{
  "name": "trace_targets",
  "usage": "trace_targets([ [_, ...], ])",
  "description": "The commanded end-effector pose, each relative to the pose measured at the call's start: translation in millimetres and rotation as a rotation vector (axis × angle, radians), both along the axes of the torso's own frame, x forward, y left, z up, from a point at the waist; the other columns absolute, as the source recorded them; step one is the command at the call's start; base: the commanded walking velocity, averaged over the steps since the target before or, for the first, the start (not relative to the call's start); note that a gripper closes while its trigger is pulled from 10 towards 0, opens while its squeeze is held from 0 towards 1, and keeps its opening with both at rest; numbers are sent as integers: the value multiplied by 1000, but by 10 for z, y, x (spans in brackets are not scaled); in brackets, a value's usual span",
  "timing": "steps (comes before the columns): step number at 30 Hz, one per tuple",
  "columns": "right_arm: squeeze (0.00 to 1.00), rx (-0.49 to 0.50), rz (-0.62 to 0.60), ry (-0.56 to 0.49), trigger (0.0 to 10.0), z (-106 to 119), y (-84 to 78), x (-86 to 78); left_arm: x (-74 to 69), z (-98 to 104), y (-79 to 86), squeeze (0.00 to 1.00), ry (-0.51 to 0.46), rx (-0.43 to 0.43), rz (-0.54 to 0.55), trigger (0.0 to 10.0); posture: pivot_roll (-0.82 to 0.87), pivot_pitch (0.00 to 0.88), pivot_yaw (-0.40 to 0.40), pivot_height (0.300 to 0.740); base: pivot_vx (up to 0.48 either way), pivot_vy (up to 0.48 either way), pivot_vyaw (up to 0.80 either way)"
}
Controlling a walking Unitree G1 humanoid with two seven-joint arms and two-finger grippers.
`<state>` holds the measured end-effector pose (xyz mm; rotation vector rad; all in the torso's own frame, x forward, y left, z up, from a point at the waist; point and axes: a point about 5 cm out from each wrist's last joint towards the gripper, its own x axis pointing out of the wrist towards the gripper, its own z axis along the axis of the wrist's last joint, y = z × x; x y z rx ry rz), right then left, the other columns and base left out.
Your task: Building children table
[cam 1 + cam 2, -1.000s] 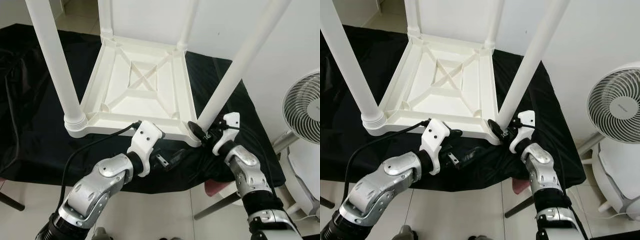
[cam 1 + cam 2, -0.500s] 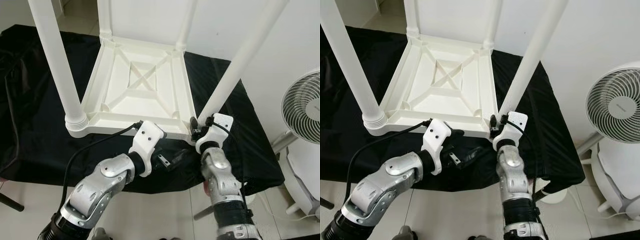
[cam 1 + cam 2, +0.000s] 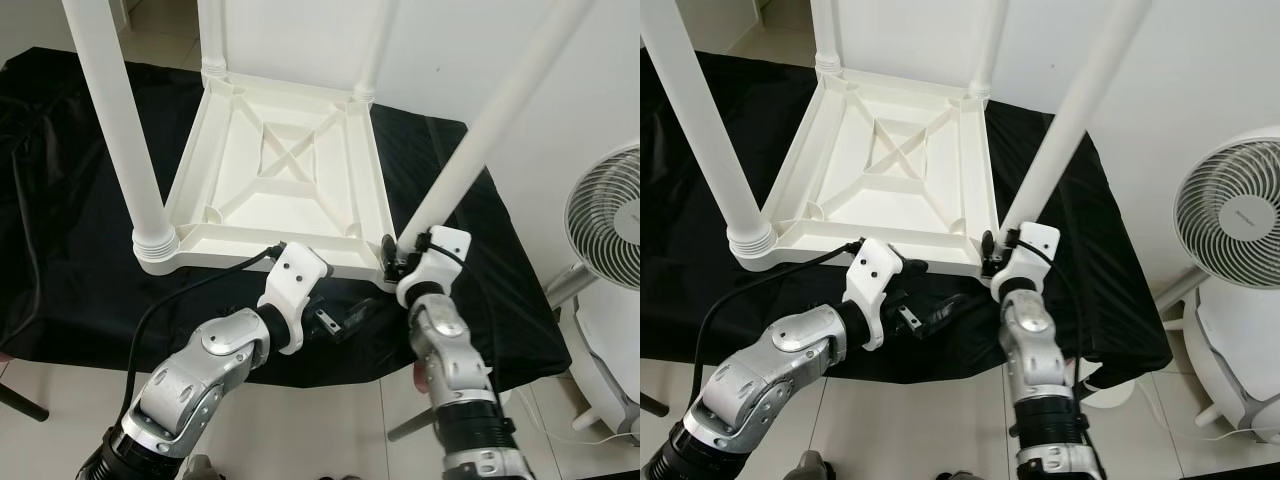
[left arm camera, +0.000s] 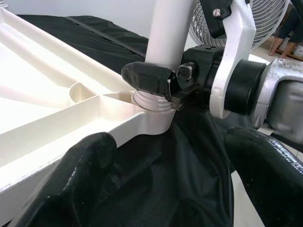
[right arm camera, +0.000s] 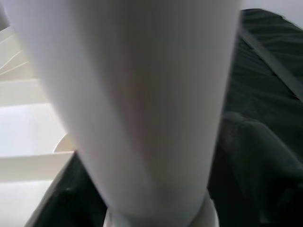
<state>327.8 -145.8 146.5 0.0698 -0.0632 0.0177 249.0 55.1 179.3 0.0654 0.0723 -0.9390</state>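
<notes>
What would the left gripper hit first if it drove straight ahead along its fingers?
Probably the right gripper, open around the near-right table leg at its threaded base. The left gripper is open, pointing that way over the black cloth; depth is uncertain, so the tabletop's corner may come first.

An upturned table [image 3: 275, 185] rests on a cloth [image 3: 60, 200], legs up. A fan [image 3: 605, 215] stands to its right.

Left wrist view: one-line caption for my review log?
Right gripper stands open around the white leg at its threaded base in the upturned table's corner.
</notes>
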Motion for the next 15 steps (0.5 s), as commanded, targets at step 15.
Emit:
trace_targets([
  [15, 0, -157, 514, -41, 10000, 90, -236, 144, -6, -4, -1, 0, 0, 7, -32, 10000, 112, 107, -133, 740, 0, 0, 0],
])
